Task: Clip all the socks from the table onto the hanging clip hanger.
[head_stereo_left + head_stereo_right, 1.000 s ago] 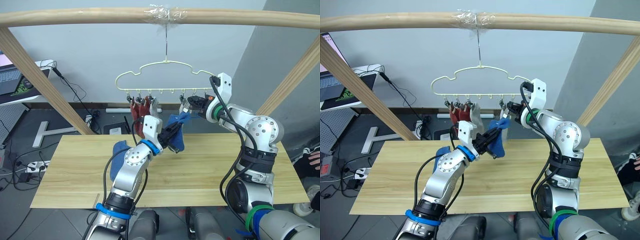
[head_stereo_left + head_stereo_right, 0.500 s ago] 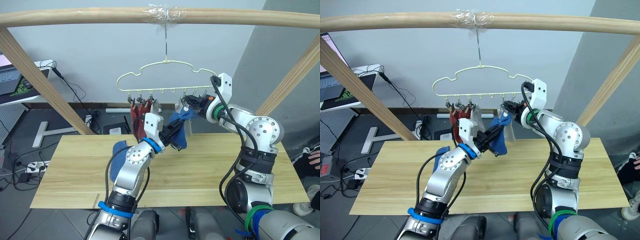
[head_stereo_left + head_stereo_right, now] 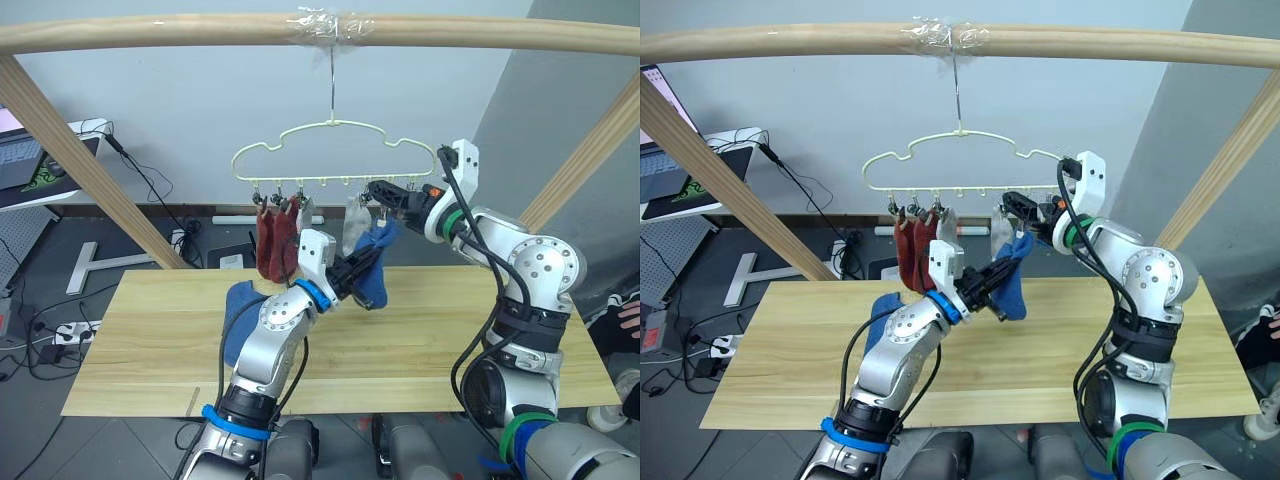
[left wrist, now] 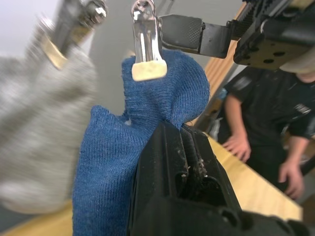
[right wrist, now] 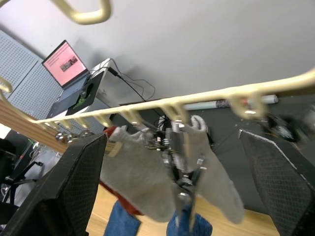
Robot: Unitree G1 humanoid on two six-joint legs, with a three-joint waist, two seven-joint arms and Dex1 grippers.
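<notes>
Left hand [image 4: 184, 147], clenched on a blue sock [image 3: 375, 270], holds it under the clip hanger [image 3: 335, 150], where a clip [image 4: 146, 49] bites its top. Right hand [image 5: 172, 162], released, brackets the hanger at 3 o'clock. Second blue sock [image 3: 238, 305] lies on the counter [image 3: 420, 340].

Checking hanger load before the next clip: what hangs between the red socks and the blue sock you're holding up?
Light grey socks hang there, clipped between the rust red socks and the blue sock pinched by the left gripper, as the right eye view shows.
</notes>
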